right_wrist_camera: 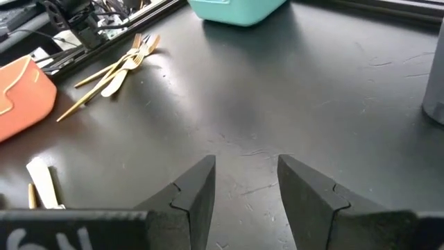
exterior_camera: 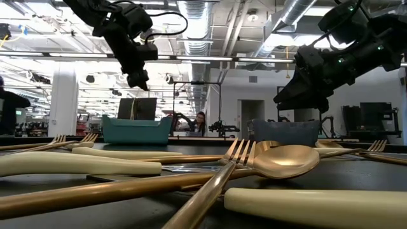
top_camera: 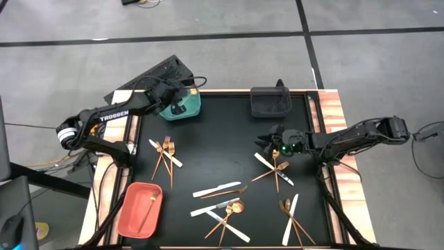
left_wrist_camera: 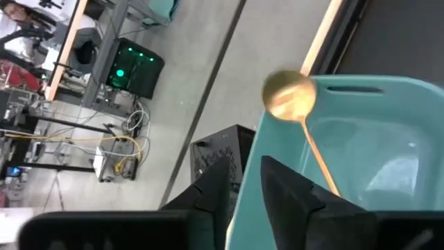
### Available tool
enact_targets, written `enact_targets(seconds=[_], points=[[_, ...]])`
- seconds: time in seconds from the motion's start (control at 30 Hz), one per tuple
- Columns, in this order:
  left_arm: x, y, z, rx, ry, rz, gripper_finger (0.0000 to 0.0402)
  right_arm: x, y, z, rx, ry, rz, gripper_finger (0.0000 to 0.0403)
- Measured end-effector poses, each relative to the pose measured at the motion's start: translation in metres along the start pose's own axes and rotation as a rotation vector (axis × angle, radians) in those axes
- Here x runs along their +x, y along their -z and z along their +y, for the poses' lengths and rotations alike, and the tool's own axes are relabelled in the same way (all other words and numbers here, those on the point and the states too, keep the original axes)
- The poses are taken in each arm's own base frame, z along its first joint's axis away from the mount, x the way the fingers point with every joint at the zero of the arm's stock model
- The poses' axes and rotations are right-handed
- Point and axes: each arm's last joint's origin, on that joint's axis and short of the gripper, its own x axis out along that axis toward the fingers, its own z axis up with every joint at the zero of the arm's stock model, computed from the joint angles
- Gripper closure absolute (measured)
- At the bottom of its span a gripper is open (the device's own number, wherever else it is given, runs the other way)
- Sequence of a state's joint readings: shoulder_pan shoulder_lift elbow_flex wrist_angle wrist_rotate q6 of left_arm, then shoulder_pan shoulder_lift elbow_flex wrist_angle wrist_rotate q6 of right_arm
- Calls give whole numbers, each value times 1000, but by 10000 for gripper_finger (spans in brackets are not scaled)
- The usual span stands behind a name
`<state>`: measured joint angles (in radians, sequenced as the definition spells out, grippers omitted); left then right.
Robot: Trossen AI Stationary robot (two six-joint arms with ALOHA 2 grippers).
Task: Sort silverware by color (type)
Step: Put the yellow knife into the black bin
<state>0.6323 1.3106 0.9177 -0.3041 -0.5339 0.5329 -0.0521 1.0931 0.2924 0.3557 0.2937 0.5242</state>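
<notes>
At the upper left of the overhead frame, our left pincer (top_camera: 175, 94) hangs over the teal bin (top_camera: 192, 108), its fingers (left_wrist_camera: 295, 187) nearly pressed together with nothing between them, while a gold spoon (left_wrist_camera: 291, 97) leans inside the bin with its bowl at the rim. At centre right, our right pincer (top_camera: 269, 139) hovers spread and empty above the black table (top_camera: 215, 149), just above a crossed knife and forks (top_camera: 275, 170). The rest of the silverware lies scattered: a cluster of forks and a knife (top_camera: 165, 153) at left, a heap of knives and spoons (top_camera: 225, 208) at lower centre, another group (top_camera: 291, 215) at lower right, and one gold piece (top_camera: 152, 199) in the salmon bin (top_camera: 132, 219) at lower left. A dark bin (top_camera: 270, 101) sits at top centre.

We judge these pieces light, stiff and slick, lying almost flat, so a pinch risks sliding off. We would take each across its narrow handle near mid-length, where balance is best, and start with a piece lying on top of its pile, since crossed neighbours may drag along.
</notes>
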Motion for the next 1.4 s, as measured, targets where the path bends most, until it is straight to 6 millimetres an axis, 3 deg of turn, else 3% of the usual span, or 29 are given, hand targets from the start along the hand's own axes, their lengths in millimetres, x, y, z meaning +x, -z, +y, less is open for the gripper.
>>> enact_targets(seconds=[0.2,0.33,0.5,0.73,0.9,1.07,1.4], points=[[-1,-4,-5,-211,129,-74,275,0,2,-1,18,8,17,228],[-6,-13,-15,-355,439,-227,265,-1,9,-5,21,53,89,228],[-18,-23,-50,-431,758,-524,264,-4,22,-14,50,147,223,228],[-38,-20,-91,-424,772,-707,264,-7,31,-20,72,215,307,228],[-46,-19,-104,-430,721,-682,264,-7,27,-18,85,193,273,228],[-56,-19,-116,-438,783,-661,264,-9,16,-10,101,103,174,228],[-90,-12,-167,-264,926,-595,264,-8,7,3,29,-2,67,228]])
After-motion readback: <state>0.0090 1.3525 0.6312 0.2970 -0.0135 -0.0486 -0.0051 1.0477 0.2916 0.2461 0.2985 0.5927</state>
